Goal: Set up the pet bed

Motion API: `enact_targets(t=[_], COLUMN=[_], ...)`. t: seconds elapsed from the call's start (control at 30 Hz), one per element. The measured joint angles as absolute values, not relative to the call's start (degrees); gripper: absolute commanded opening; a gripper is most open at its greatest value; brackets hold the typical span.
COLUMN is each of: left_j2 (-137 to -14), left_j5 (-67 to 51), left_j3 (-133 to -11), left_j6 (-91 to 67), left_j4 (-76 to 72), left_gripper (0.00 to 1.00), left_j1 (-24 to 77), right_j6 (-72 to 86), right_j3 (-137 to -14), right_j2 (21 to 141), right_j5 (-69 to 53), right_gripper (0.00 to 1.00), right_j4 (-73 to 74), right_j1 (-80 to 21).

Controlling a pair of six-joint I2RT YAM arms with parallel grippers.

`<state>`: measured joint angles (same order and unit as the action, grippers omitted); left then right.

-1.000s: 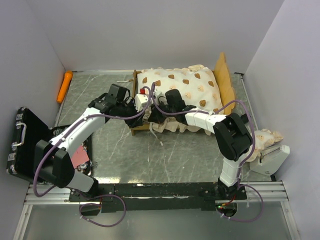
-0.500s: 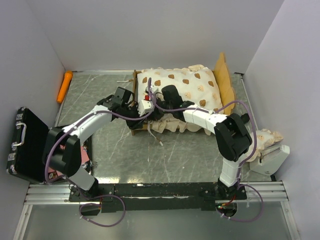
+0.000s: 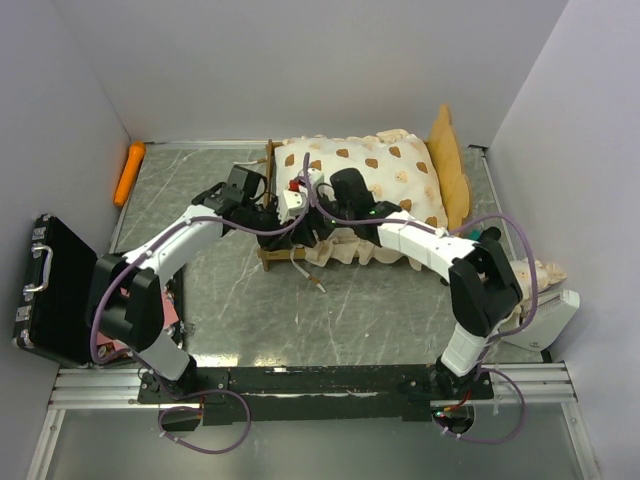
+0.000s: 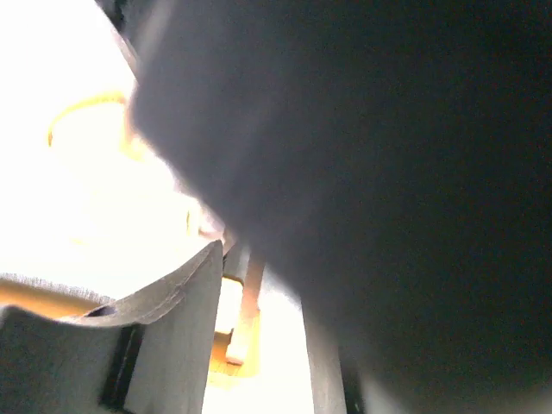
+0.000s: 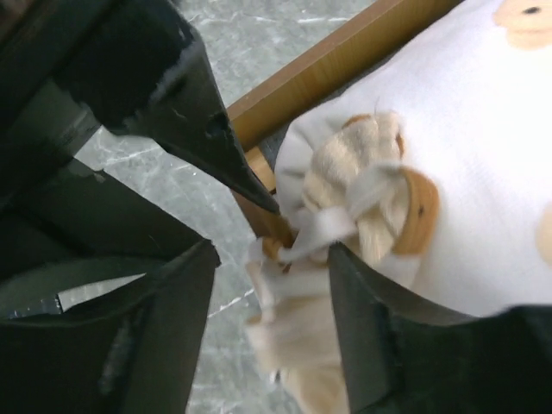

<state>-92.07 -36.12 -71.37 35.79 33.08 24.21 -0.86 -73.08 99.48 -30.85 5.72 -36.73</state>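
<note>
Top external shows the pet bed frame (image 3: 448, 160) standing at the far middle of the table (image 3: 380, 310), its wavy headboard on the right. The bear-print mattress (image 3: 370, 170) already lies in it and covers most of the frame, though its ruffle spills over the near rail. I judge that step mostly done, with the near-left corner untidy. The matching pillow (image 3: 540, 270) is not on the bed. It lies well apart at the right edge of the table, beside my right arm, so placing it is left to do.

Both arms meet at that near-left corner. The right gripper (image 3: 318, 228) hangs over the ruffle. On its wrist camera the jaws stand apart around a bunched piece of ruffle and a fabric tie (image 5: 302, 246), just beside the wooden rail (image 5: 345, 52), and I do not see them closed on it. The left gripper (image 3: 283, 218) sits close against the same corner. Its own camera is blown out and blocked, so I cannot tell whether it is holding anything.
</note>
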Motion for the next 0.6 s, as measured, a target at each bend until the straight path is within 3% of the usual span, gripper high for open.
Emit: enact_targets(t=[0.17,0.37,0.6], left_j2=[-90.1,-90.2,-90.8], left_j5=[-37.7,-32.8,-28.8], left_j3=[-71.4,-69.3,-64.6], left_j6=[35.6,38.2,43.9], left_j4=[32.6,31.0,29.3], left_gripper=[0.52,0.56,0.59], left_j1=[24.0,23.5,23.4], right_j6=[-1.8,-1.5,-0.8], right_j3=[-72.4,-65.8,-47.0], right_j2=[95.7,89.4,76.9], right_j5=[-28.9,-28.7,-25.6], right_gripper=[0.75,0.55,0.56], right_j4=[8.5,9.1,-4.3], right_j1=[-36.7,-36.8,-39.6])
